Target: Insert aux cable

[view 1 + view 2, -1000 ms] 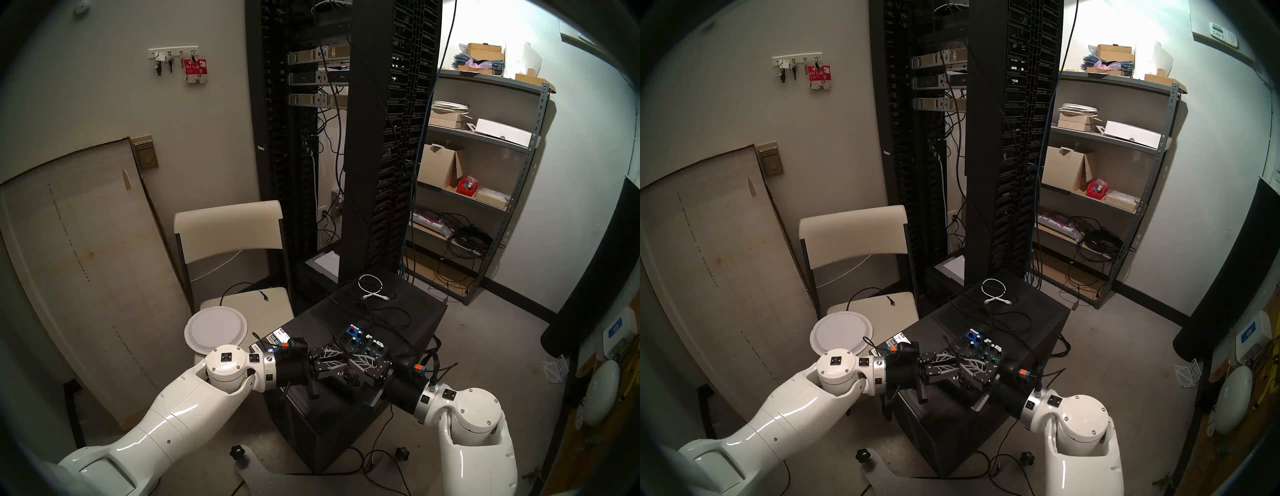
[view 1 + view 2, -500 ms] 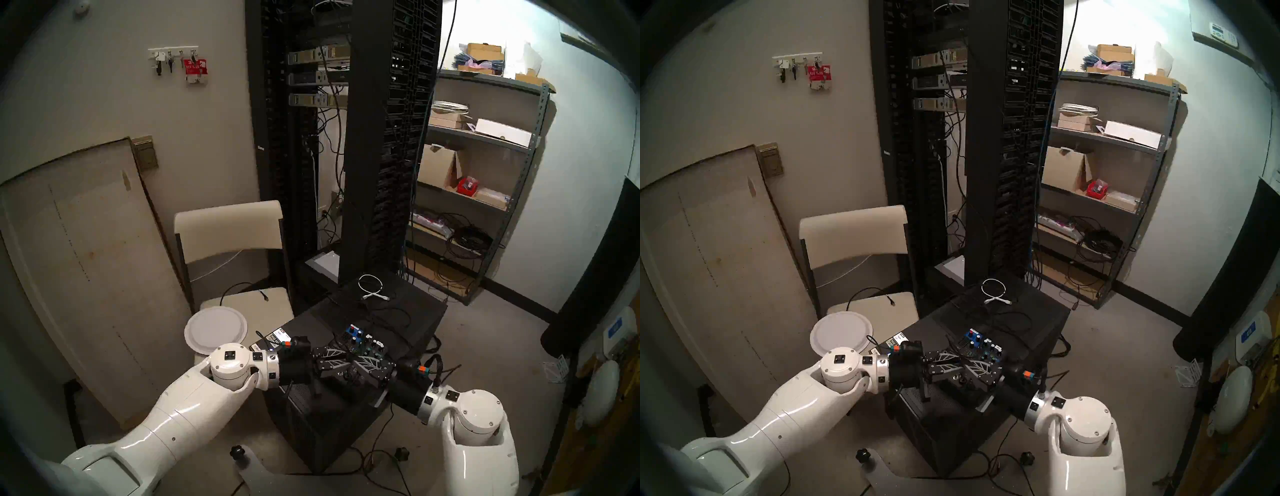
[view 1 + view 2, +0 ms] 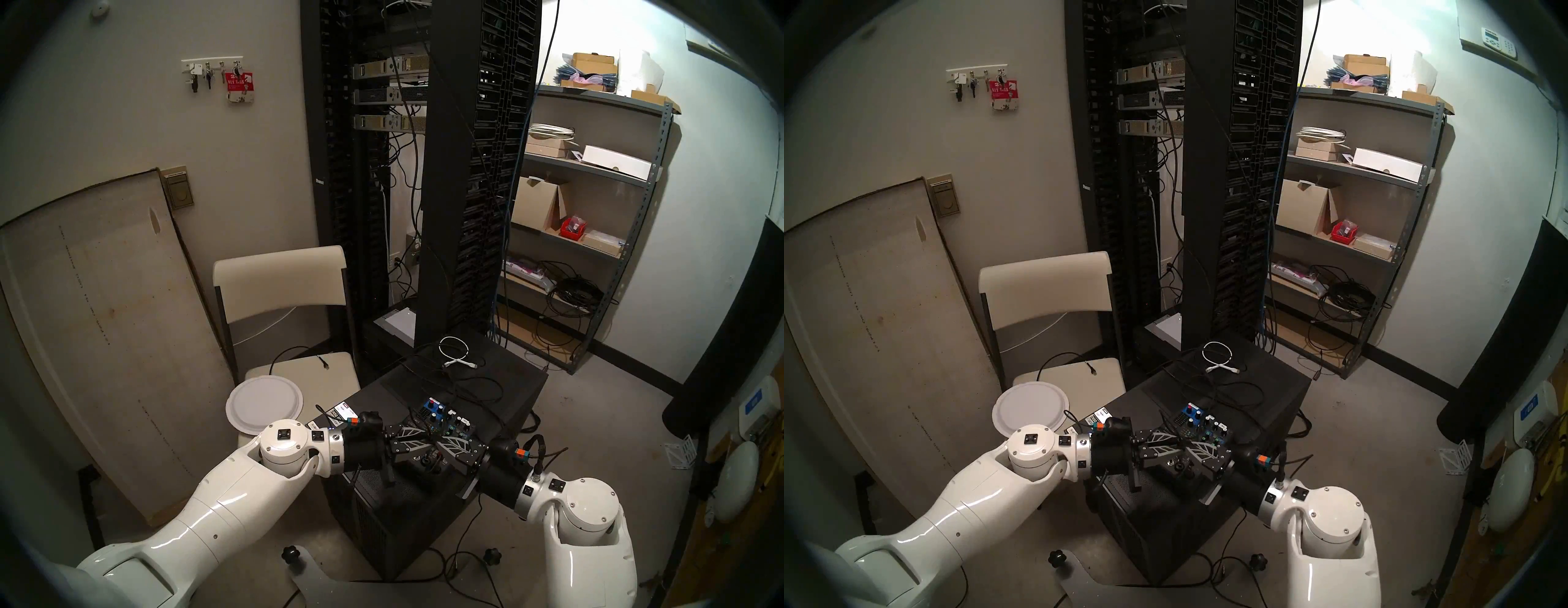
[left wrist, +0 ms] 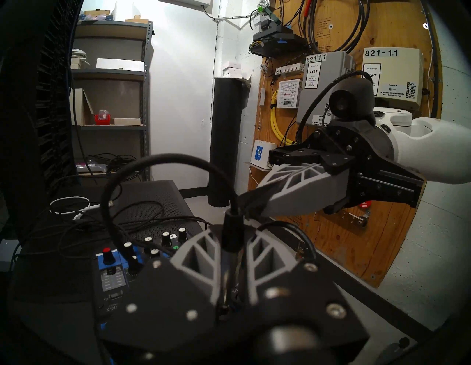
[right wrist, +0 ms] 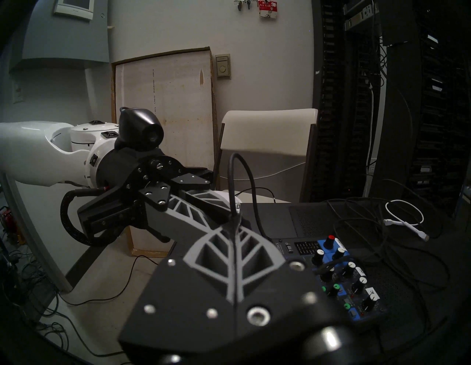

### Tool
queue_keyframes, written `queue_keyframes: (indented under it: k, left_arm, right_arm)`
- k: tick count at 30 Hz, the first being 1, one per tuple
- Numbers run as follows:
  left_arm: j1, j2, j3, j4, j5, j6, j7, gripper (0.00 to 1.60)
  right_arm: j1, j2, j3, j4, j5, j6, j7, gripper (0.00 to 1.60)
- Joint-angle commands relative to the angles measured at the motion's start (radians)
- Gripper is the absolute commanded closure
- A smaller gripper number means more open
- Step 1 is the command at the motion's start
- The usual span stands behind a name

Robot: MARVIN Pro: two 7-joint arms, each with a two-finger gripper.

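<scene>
The aux cable's dark plug [image 4: 230, 229] stands upright between my left gripper's [image 4: 232, 235] grey fingers, which are shut on it. Its black cable [image 4: 142, 163] arches up and to the left. My right gripper [image 5: 234, 224] is shut on the thin cable [image 5: 244, 168] just above the plug, and its fingertips [image 4: 254, 196] reach in from the right. Both grippers [image 3: 435, 437] meet tip to tip just above the near end of a small blue and black audio mixer [image 3: 445, 418]. The mixer's knobs [image 5: 339, 267] show beside the right fingers. The mixer's sockets are hidden behind the fingers.
The mixer lies on a black case [image 3: 500, 382] strewn with loose black cables and a white coiled cable [image 3: 456, 352]. A folding chair [image 3: 288, 280] with a white plate [image 3: 265, 403] stands to the left. Server racks [image 3: 445, 170] rise behind, and a shelf [image 3: 594, 212] stands at the right.
Both grippers, still closed on the cable, have shifted together slightly to the right over the mixer. The right arm drew back to the right a little.
</scene>
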Motion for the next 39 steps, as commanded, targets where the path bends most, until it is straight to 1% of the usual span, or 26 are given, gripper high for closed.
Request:
queue_keyframes:
  k: [1, 2, 4, 5, 7, 9, 18, 33, 39]
  left_arm:
    - [-0.009, -0.009, 0.003, -0.013, 0.008, -0.007, 0.005, 1.60]
    - [-0.009, -0.008, 0.004, -0.013, 0.010, -0.006, 0.005, 1.60]
    - [-0.008, -0.007, 0.004, -0.015, 0.013, -0.006, 0.008, 1.60]
    - [-0.007, -0.007, 0.004, -0.015, 0.014, -0.007, 0.009, 1.60]
    - [-0.005, -0.006, 0.003, -0.015, 0.016, -0.008, 0.012, 1.60]
    - [-0.004, -0.006, 0.003, -0.015, 0.017, -0.009, 0.014, 1.60]
    - [-0.011, -0.011, 0.006, -0.001, 0.024, -0.022, 0.016, 1.60]
    - [-0.020, -0.022, 0.009, 0.025, 0.027, -0.031, 0.010, 1.60]
    - [-0.019, -0.024, 0.012, 0.029, 0.030, -0.033, 0.009, 1.60]
  right_arm:
    - [0.019, -0.007, 0.012, -0.026, 0.018, 0.001, -0.005, 1.56]
    - [0.021, -0.006, 0.016, -0.025, 0.020, 0.000, -0.006, 1.51]
    - [0.024, -0.006, 0.022, -0.030, 0.021, 0.001, -0.007, 1.47]
    - [0.025, -0.006, 0.024, -0.031, 0.022, 0.003, -0.006, 1.40]
    - [0.025, -0.007, 0.026, -0.033, 0.022, 0.004, -0.006, 1.34]
    - [0.025, -0.008, 0.027, -0.034, 0.023, 0.003, -0.005, 1.31]
    - [0.024, -0.009, 0.029, -0.038, 0.026, 0.004, 0.002, 1.29]
    - [0.019, -0.013, 0.034, -0.043, 0.030, 0.004, 0.007, 1.33]
    - [0.016, -0.014, 0.036, -0.046, 0.029, 0.002, 0.011, 1.29]
